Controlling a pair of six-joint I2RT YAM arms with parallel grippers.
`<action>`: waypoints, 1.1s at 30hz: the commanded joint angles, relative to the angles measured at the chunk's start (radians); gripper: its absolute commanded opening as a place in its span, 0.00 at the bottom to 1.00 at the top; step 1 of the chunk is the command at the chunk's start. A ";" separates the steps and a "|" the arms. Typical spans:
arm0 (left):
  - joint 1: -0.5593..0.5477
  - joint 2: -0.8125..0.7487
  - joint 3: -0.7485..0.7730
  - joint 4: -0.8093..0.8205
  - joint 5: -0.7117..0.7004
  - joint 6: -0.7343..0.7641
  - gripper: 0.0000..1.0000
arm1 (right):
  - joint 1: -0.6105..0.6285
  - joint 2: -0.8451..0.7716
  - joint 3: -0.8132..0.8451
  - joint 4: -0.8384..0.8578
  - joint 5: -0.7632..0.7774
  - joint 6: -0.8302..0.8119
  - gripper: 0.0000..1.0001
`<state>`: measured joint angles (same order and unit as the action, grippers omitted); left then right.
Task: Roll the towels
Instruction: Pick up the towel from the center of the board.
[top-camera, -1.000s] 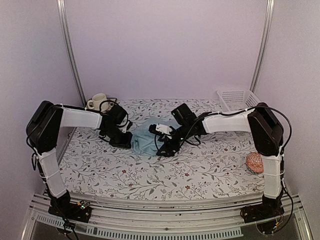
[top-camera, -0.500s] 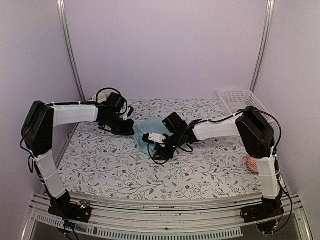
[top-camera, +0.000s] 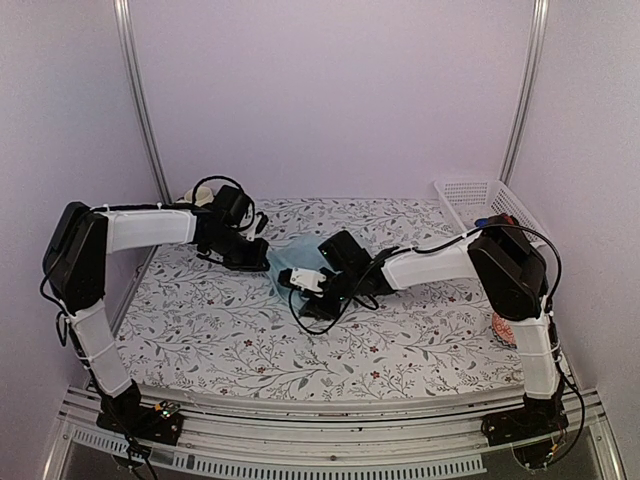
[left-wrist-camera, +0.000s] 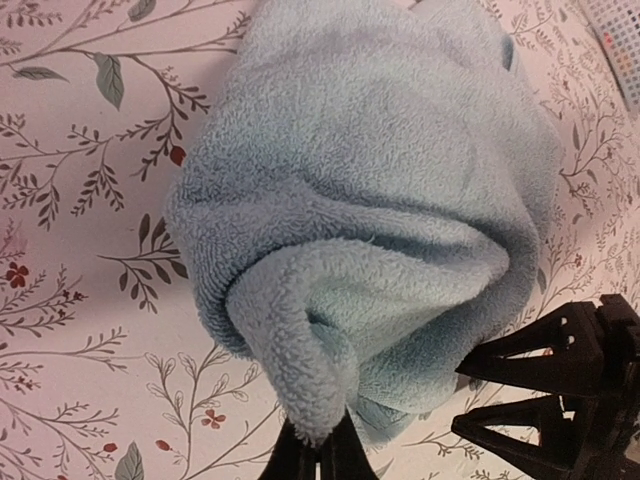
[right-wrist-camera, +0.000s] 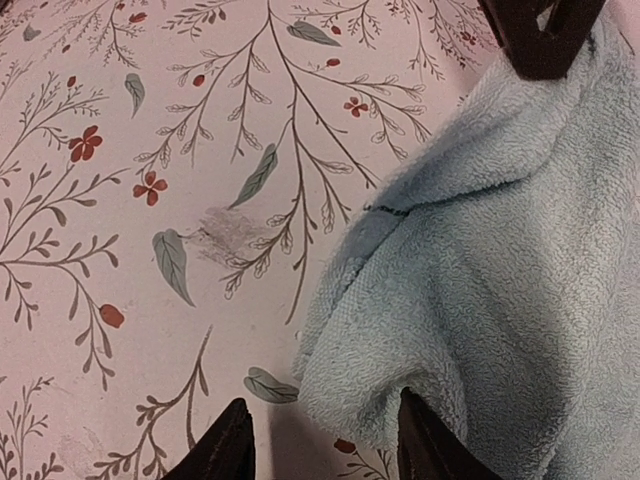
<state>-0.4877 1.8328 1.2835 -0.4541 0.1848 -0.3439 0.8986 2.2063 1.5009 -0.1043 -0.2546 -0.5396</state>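
Note:
A light blue towel (top-camera: 292, 258) lies bunched and loosely folded on the floral table, near the middle back. My left gripper (top-camera: 258, 258) is at its left end. In the left wrist view it (left-wrist-camera: 320, 452) is shut on a folded corner of the towel (left-wrist-camera: 370, 200). My right gripper (top-camera: 303, 285) is at the towel's near edge. In the right wrist view it (right-wrist-camera: 325, 445) is open, its right finger (right-wrist-camera: 430, 445) against the edge of the towel (right-wrist-camera: 500, 260) and its left finger over bare cloth. The right gripper's fingers (left-wrist-camera: 560, 380) show in the left wrist view.
A white slotted basket (top-camera: 478, 198) stands at the back right corner. A mug (top-camera: 196, 197) sits at the back left, partly behind my left arm. A pinkish round object (top-camera: 507, 326) lies at the right edge. Metal posts rise at both back corners.
My right gripper has moved left and nearer along the towel's near edge. My left gripper rose with the corner, then held still. The towel is more bunched.

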 joint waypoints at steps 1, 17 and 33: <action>0.011 0.006 0.009 0.014 0.018 0.008 0.00 | 0.005 0.018 0.004 0.031 0.043 -0.006 0.46; 0.012 0.036 0.030 0.027 0.028 0.002 0.00 | 0.005 0.062 -0.002 0.011 0.031 -0.002 0.04; 0.023 -0.121 0.158 0.025 -0.214 0.253 0.00 | -0.254 -0.344 0.003 -0.175 0.025 -0.025 0.02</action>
<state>-0.4801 1.7935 1.3628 -0.4610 0.0547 -0.2207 0.7242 2.0476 1.4990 -0.2443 -0.2134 -0.5568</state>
